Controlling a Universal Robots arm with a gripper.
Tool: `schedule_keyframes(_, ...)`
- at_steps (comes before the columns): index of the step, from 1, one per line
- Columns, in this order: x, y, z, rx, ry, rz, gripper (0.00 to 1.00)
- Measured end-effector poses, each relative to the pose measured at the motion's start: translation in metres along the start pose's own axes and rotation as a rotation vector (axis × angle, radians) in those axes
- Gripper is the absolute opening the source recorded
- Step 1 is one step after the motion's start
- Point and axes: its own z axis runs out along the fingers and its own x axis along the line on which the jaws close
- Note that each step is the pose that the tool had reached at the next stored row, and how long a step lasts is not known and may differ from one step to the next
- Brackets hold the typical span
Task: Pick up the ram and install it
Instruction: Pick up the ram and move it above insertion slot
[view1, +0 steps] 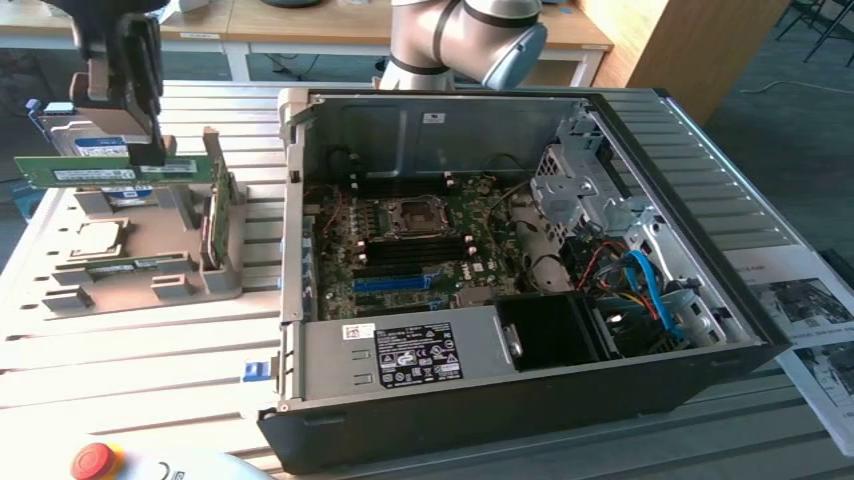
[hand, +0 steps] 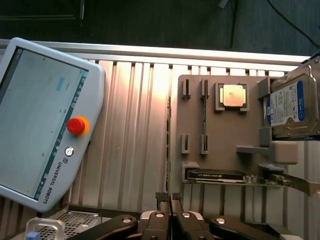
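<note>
Slatted metal table (view1: 134, 350), fingers (hand: 162, 200) clamped on ram (view1: 80, 172), held above grey holder (view1: 174, 285) edge.

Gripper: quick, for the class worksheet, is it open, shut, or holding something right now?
Gripper: shut on the ram, gripping its top edge.

Gripper (view1: 150, 152) at 10 o'clock in exterior view, pointing straight down, dark body upright above it. Jaws closed on the ram (view1: 80, 172), gripping near its end at the exterior view's right; ram held level. Arm joint (view1: 470, 30), silver with blue cap, at 12 o'clock. Wrist view: fingertips (hand: 162, 198) pinch the ram edge-on (hand: 169, 150), linkages (hand: 115, 225) splayed either side.
</note>
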Motion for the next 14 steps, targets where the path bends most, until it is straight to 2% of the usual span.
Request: schedule_keyframes(14, 0.009, -0.0514, -0.0055, -0.0122, -0.0006, -0.001, 0.12)
